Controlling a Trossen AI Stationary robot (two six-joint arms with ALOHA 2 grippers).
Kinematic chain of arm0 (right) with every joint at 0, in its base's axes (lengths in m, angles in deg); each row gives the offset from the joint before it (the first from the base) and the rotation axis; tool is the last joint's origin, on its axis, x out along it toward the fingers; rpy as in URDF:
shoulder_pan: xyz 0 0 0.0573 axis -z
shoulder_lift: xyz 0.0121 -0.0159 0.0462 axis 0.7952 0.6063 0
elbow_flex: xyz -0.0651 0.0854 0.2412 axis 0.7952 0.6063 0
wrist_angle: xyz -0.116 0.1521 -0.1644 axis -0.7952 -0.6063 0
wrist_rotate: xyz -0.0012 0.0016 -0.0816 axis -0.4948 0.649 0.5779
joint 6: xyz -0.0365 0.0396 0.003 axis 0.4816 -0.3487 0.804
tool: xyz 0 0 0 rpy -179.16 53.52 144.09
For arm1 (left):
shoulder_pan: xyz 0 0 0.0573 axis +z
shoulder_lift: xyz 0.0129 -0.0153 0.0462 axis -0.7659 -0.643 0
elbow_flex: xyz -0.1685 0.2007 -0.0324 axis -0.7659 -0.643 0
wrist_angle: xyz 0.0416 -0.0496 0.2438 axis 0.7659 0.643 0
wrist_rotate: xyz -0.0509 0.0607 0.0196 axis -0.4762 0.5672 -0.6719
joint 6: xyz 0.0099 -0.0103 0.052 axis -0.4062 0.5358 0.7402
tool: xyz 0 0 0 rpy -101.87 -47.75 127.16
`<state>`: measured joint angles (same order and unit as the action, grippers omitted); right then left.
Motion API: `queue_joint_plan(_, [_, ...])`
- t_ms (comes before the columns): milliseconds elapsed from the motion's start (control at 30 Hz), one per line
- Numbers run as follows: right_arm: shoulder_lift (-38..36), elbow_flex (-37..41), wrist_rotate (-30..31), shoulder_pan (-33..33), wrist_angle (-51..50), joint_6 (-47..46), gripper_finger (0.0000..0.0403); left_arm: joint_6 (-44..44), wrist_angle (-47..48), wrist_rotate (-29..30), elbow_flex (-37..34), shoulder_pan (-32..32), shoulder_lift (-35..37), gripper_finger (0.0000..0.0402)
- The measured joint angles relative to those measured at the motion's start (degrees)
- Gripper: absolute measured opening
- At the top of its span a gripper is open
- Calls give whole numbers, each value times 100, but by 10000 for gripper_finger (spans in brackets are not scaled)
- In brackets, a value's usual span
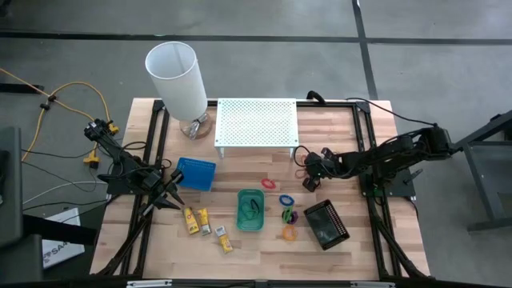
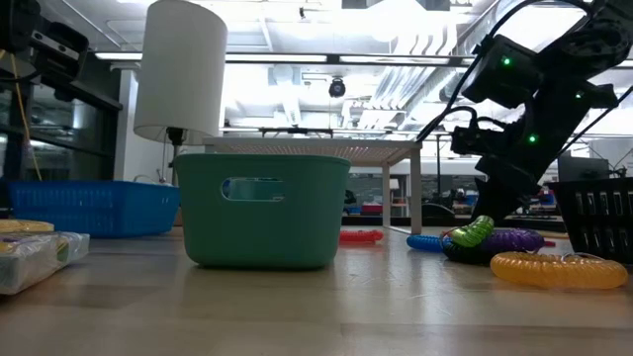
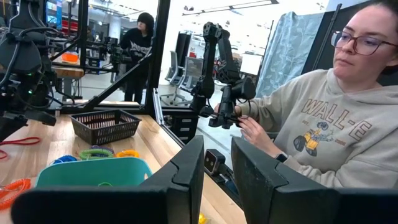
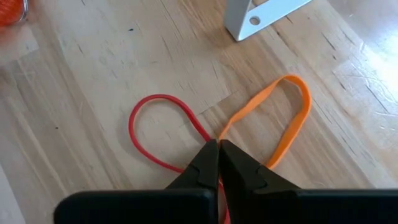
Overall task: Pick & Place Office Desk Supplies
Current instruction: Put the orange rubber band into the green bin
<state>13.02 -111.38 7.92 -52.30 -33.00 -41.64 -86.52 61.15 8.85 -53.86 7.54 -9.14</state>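
The right hand [image 4: 219, 149] is down at the bench [image 1: 240, 264] just in front of the white shelf [image 1: 256, 124], its fingers pinched shut where a red band [image 4: 146, 127] and an orange band [image 4: 292, 118] cross; both bands lie flat on the wood. The green tray [image 1: 250, 210] sits in front of the shelf, with coiled rings [image 1: 287, 216] and a black tray [image 1: 326, 225] to its right. A blue tray [image 1: 196, 174] and yellow-and-white blocks [image 1: 204, 224] lie to its left. The left hand [image 1: 170, 194] waits beside the blue tray, fingers narrowly apart and empty.
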Motion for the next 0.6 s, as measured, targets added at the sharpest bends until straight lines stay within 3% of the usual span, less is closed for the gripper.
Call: queue_joint_plan(600, [0,0,-65,7,53,-411,4,0,0,0,0,-1,1,79])
